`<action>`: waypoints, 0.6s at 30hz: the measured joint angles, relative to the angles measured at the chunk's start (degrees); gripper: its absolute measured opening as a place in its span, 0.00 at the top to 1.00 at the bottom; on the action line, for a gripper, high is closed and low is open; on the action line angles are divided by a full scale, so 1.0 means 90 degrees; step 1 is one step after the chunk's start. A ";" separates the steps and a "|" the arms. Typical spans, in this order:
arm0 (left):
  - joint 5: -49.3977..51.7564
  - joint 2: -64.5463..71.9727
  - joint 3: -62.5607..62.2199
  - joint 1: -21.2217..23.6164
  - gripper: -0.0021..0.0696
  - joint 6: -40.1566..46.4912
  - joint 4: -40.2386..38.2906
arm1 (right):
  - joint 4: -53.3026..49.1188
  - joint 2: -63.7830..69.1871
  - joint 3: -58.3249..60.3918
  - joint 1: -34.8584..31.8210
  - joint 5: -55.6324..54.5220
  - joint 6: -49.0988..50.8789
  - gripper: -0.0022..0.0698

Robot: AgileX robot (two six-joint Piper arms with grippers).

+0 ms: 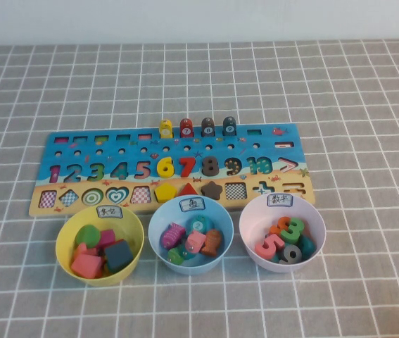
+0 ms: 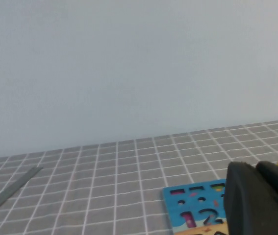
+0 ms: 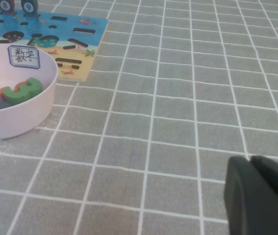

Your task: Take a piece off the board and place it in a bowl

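The blue and tan board [image 1: 79, 151] lies across the middle of the table. The yellow bowl [image 1: 62, 243] with a white label stands in front of its left end. The salmon-pink square piece [image 1: 86, 265] lies inside this bowl at its near left, beside a dark blue block [image 1: 118, 255]. Neither arm shows in the high view. My left gripper [image 2: 255, 167] is shut and empty, raised beyond the board's left end [image 2: 197, 196]. My right gripper [image 3: 250, 159] is shut and empty, low over bare cloth to the right of the board [image 3: 80, 24].
A light blue bowl [image 1: 155, 224] and a pale pink bowl [image 1: 248, 218] with number pieces stand to the right of the yellow one. A yellow pentagon [image 1: 165, 191], red triangle [image 1: 187, 189] and brown shape [image 1: 212, 189] sit in the board. Several pegs [image 1: 165, 129] stand on its far edge.
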 joint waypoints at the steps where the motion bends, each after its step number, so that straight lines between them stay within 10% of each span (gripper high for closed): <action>1: -0.0017 -0.0082 0.0086 0.0172 0.97 -0.0046 0.0000 | 0.0000 0.0000 0.0000 0.0000 0.0000 0.0000 0.99; 18: 0.2655 -0.0279 0.0269 0.0463 0.97 -0.0535 0.0096 | 0.0000 -0.0014 0.0000 0.0000 0.0000 0.0000 0.99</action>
